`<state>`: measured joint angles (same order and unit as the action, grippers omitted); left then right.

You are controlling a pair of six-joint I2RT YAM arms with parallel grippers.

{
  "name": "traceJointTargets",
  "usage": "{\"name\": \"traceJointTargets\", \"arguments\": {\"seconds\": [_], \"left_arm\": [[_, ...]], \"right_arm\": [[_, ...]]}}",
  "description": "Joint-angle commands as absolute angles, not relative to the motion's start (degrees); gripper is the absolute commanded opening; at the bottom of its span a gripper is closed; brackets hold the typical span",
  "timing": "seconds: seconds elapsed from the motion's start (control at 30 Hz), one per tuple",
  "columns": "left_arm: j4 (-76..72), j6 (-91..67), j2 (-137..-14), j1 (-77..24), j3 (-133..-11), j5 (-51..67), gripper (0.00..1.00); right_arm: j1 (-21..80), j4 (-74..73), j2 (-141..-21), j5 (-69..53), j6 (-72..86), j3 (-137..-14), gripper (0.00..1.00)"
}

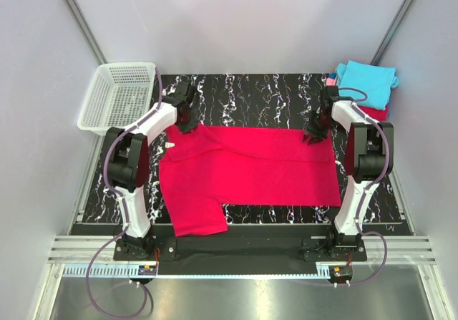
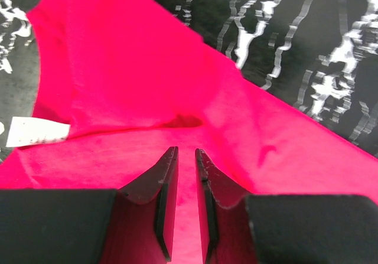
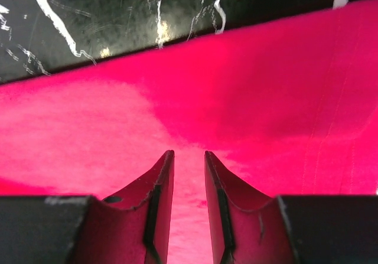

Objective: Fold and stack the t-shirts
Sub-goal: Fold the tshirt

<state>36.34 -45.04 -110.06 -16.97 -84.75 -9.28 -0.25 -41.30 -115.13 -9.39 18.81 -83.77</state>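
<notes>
Crimson t-shirt (image 1: 250, 166) lying part-folded on the table (image 1: 272, 94), folded tees (image 1: 366, 80) stacked far right. Left tool (image 2: 186, 152) and right tool (image 3: 188, 155) working its far edge — jaws narrowed over cloth, pinching or not I cannot tell. First fold made; next needing firm grips, then drawing that edge toward the back

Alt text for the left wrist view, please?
The left gripper hangs over the crimson t-shirt, its dark fingers a narrow gap apart; whether they pinch cloth is unclear. A white label shows at the picture's left, black marbled table beyond.

red tee (image 1: 250, 166): short-slv, mid-table with far side folded over, label showing at collar | far-R corner stack: turquoise tee (image 1: 366, 80) on top, folded red tee (image 1: 376, 112) under, pink tee (image 1: 331, 81) edge peeking L
</notes>
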Motion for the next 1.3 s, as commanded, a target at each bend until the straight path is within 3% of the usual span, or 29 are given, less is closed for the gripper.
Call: {"name": "traceJointTargets", "arguments": {"seconds": [0.0,0.53,0.8,1.13,1.27], "left_arm": [[40.50,-44.39,-113.28,-17.14,-90.08,-13.00,0.21],[47.55,-43.42,-124.62,-15.91,-100.18,-11.69,0.21],[50.27,-42.28,-132.43,-12.75,-111.96,-10.29,0.22],[50.54,-41.75,-148.86,-8.35,-139.18,-2.38,0.26],[41.88,-41.92,-150.73,-6.68,-139.49,5.69,0.26]], "right_arm": [[1.21,-43.59,-116.36,-8.61,18.11,-88.41,0.34],[1.93,-50.62,-125.94,5.00,15.56,-98.51,0.34],[1.93,-56.33,-134.73,8.35,14.94,-114.33,0.35],[1.85,-63.80,-150.45,5.89,14.68,-140.43,0.34],[1.93,-64.16,-152.05,3.78,14.06,-145.28,0.34]]}}
